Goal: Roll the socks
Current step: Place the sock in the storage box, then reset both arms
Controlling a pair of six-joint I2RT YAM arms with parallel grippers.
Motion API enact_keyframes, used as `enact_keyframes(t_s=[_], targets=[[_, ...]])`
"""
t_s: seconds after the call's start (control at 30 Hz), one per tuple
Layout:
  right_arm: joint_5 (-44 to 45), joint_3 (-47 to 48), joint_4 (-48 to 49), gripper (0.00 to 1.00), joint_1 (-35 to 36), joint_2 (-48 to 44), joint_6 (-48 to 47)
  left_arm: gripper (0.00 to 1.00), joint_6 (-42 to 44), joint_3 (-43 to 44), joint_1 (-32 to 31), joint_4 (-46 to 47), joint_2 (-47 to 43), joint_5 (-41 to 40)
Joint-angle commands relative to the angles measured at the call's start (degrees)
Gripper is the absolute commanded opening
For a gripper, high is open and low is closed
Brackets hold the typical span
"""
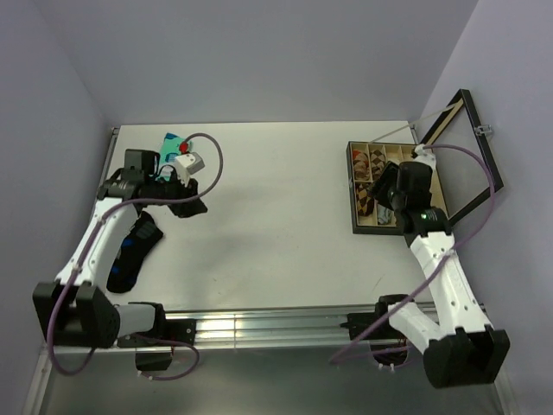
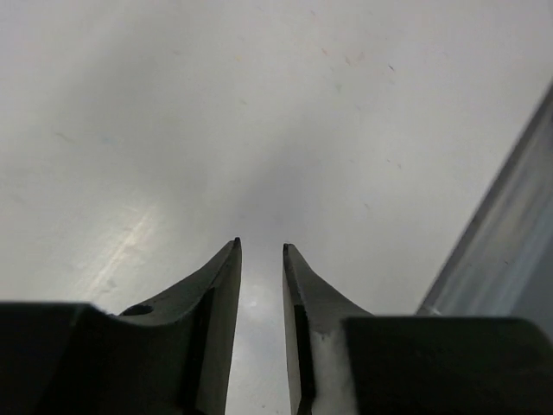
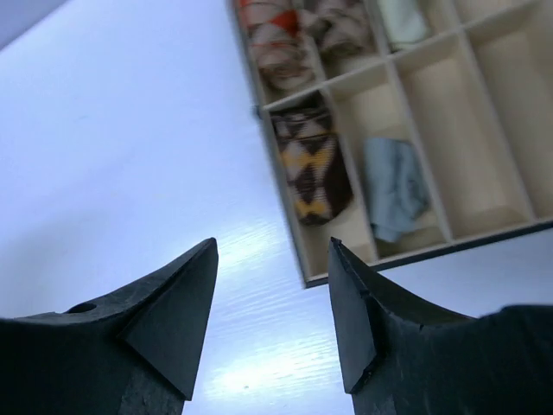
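Wide open, my right jaws hang empty over the worktop (image 3: 130, 130) beside the divided box (image 3: 415, 255), where the grey sock (image 3: 393, 186) lies in its own compartment, stowed there as finished, I judge. My left jaws, narrowly parted, hold nothing.

2 arms (image 1: 93, 246) (image 1: 442, 275), 1 box (image 3: 505, 130), 1 pkt (image 1: 170, 142)

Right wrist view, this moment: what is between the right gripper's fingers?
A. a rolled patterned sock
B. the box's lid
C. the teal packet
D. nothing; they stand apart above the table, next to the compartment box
D: the right gripper stands open with nothing between its fingers. Only the white table shows below, and a corner of the compartment box just beyond.
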Motion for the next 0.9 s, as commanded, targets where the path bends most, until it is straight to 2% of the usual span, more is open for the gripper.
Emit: enact_keyframes(t_s=[0.0, 0.13, 0.27, 0.5, 0.63, 0.87], targets=[[-0.6, -2.4, 3.5, 0.62, 5.8, -6.3, 1.7, 0.32, -10.2, -2.7, 0.1, 14.7, -7.7, -9.5], [0.5, -4.3, 5.3, 0.63, 14.1, -11.4, 2.6, 0.33, -10.1, -5.1, 0.1, 14.8, -12.4, -13.3], [3.4, -6.0, 7.4, 0.63, 25.5, -14.7, 3.9, 0.33, -11.0, -7.8, 0.1, 16.8, -15.9, -14.4], [6.6, -9.4, 11.7, 0.65, 36.9, -16.8, 3.6, 0.33, -11.6, -10.4, 0.1, 19.2, -18.1, -15.1], [5.9, -11.4, 13.2, 0.65, 39.4, -17.2, 2.6, 0.32, -11.3, -12.1, 0.1, 20.1, -18.2, -14.3], [4.7, -12.6, 15.0, 0.66, 39.6, -17.4, 1.9, 0.33, -11.3, -13.1, 0.2, 21.2, -18.7, -13.5]])
